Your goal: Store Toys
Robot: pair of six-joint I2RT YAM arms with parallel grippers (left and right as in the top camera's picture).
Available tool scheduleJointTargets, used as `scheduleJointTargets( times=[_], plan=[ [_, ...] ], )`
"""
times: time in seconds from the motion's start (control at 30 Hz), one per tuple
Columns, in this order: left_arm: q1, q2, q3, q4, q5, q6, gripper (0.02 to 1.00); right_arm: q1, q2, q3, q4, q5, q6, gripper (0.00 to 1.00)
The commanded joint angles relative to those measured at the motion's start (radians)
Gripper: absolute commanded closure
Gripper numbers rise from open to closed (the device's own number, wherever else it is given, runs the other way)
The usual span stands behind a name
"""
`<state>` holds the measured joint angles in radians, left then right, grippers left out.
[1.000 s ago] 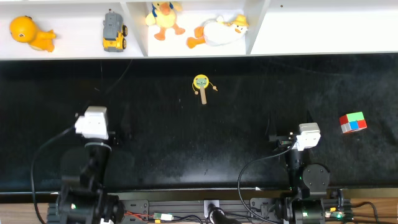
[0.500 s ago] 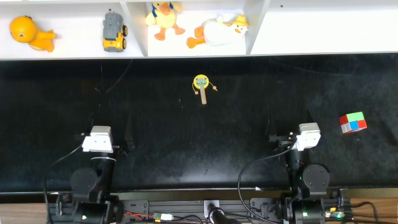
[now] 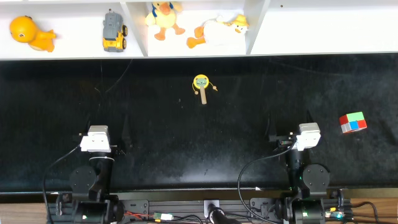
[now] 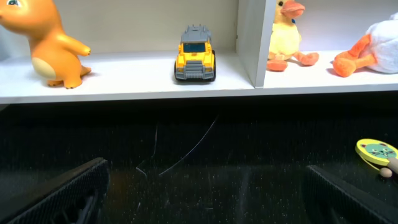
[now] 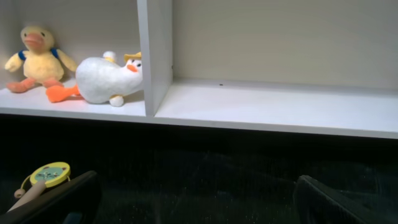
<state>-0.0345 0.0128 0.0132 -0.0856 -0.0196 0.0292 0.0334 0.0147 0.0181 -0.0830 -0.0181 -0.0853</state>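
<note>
Spotter: Toys loose on your black tabletop [image 3: 186, 143] number two. You have a small round yellow rattle drum on a wooden stick [image 3: 201, 83] lying near the front edge of the white shelf unit [image 3: 311, 37], about midway across. A cube of red, green, blue and white squares [image 3: 352, 122] sits far over on the table's right side.

Checker: What sits in the shelf?

Spotter: Left compartment first — an orange plastic creature figure with a cream belly [image 3: 31, 32] and, beside it, a yellow and grey toy truck [image 3: 114, 31] with its front toward your arms. The next compartment holds a yellow plush duck [image 3: 164, 18], upright, and a white plush goose with orange feet [image 3: 217, 31] lying on its side close by.

Checker: And the grippers?

Spotter: Your left gripper [image 4: 205, 202] is over the table's left half, fingers spread wide with nothing between them, and the truck is straight ahead of it. Your right gripper [image 5: 193, 202] is over the right half, fingers likewise wide apart and holding nothing — the cube is off to its right and the rattle drum ahead to its left. Both are well apart from either loose toy.
</note>
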Motion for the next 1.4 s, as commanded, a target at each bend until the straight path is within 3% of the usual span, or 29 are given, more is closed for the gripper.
scheduleJointTargets(
  times=[0.03,0.47,0.63,0.83,1.0,1.13,1.23,1.4],
  plan=[
    [0.006,-0.010,-0.005,0.002,-0.001,0.016,0.020,0.005,-0.011,-0.013,0.004,0.008,0.003,0.007],
    [0.006,-0.010,-0.005,0.002,-0.001,0.016,0.020,0.008,-0.011,-0.013,0.004,0.008,0.003,0.005],
    [0.006,-0.010,-0.005,0.002,-0.001,0.016,0.023,0.022,0.000,-0.012,0.010,0.103,-0.066,0.005],
    [0.006,-0.010,-0.005,0.002,-0.001,0.016,0.023,0.196,0.184,0.070,-0.020,0.394,0.280,0.005],
    [0.006,-0.010,-0.005,0.002,-0.001,0.016,0.020,0.463,0.387,0.242,-0.173,0.634,0.333,0.005],
    [0.006,-0.010,-0.005,0.002,-0.001,0.016,0.023,0.690,0.559,0.377,-0.293,0.810,0.473,0.005],
    [0.006,-0.010,-0.005,0.002,-0.001,0.016,0.020,0.819,0.721,0.469,-0.359,0.865,0.590,0.005],
    [0.006,-0.010,-0.005,0.002,-0.001,0.016,0.023,0.904,0.992,0.624,-0.484,0.843,0.753,0.005]
  ],
)
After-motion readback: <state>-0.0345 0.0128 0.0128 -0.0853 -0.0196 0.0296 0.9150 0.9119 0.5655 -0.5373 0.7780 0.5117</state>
